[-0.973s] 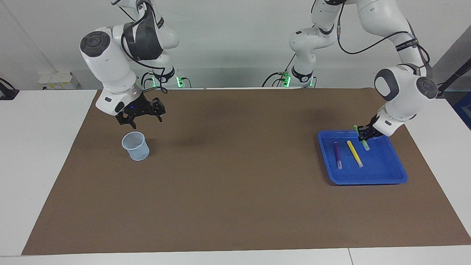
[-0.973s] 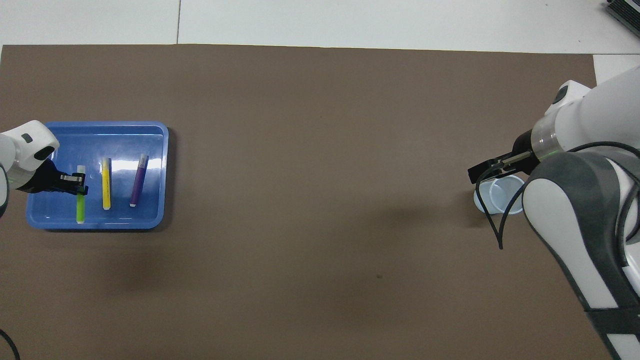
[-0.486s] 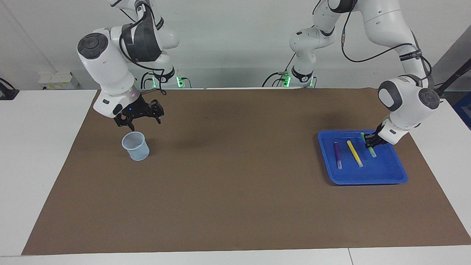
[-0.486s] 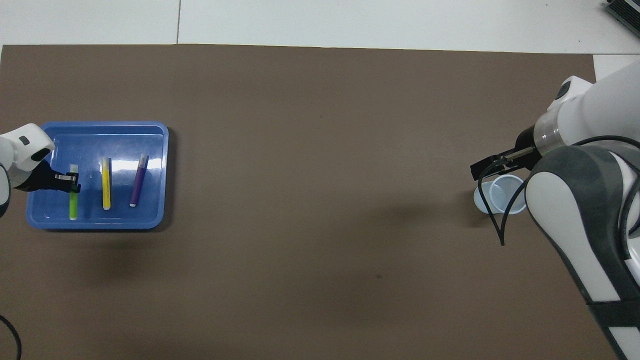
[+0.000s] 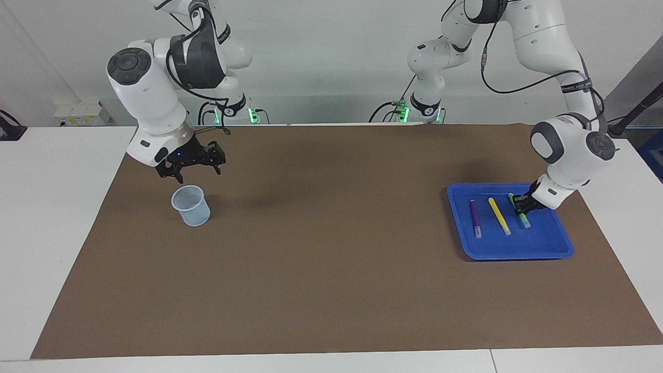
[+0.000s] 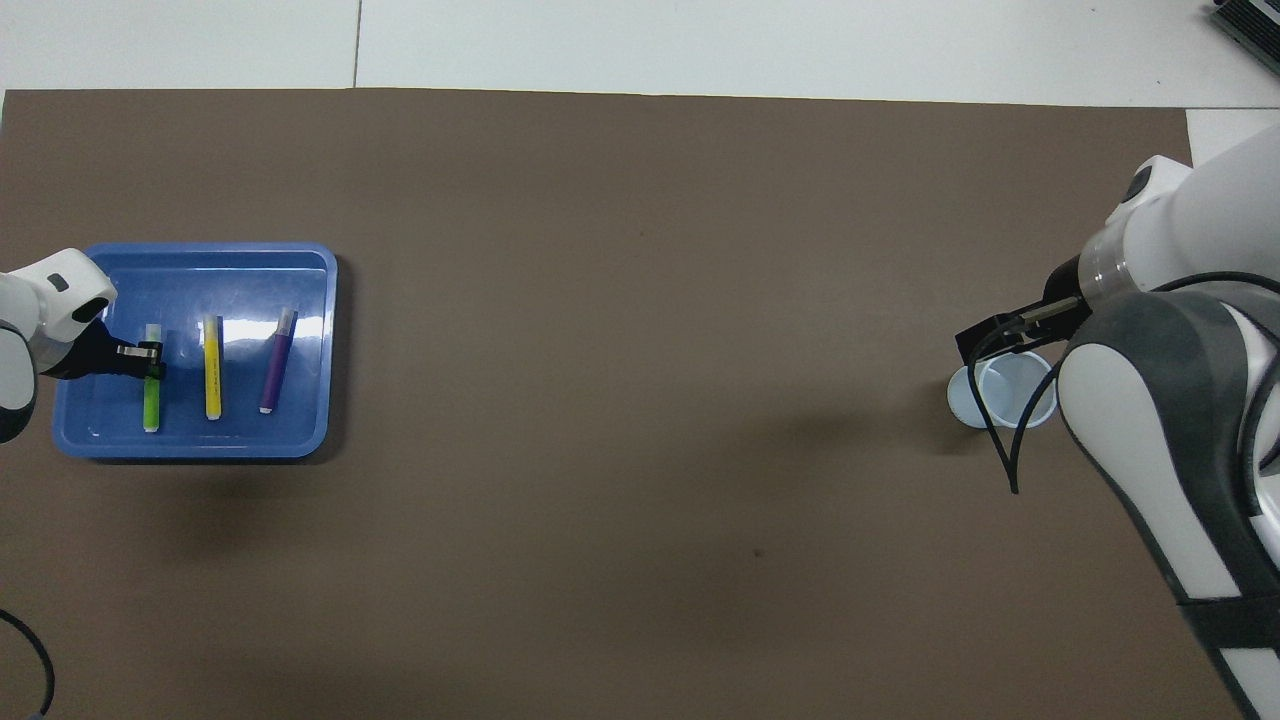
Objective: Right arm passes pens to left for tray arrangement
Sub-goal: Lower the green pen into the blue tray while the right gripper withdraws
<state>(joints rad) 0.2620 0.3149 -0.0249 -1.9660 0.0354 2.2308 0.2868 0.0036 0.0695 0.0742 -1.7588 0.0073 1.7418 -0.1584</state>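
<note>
The blue tray (image 5: 518, 254) lies at the left arm's end of the table, also in the overhead view (image 6: 200, 251). In it lie the purple pen (image 5: 475, 218) (image 6: 276, 361) and the yellow pen (image 5: 499, 215) (image 6: 212, 368), side by side. My left gripper (image 5: 519, 205) (image 6: 150, 362) is low in the tray, shut on the green pen (image 5: 525, 221) (image 6: 150, 405), which lies about level beside the yellow pen. My right gripper (image 5: 192, 167) (image 6: 987, 343) hangs open and empty well above the cup.
A small translucent pale-blue cup (image 5: 191, 206) (image 6: 972, 406) stands upright at the right arm's end of the brown mat (image 5: 331, 259). White table borders the mat on all sides but the arms' side.
My left gripper has lowered the green pen into the tray and shifted it toward the table's end. My right gripper has barely moved.
</note>
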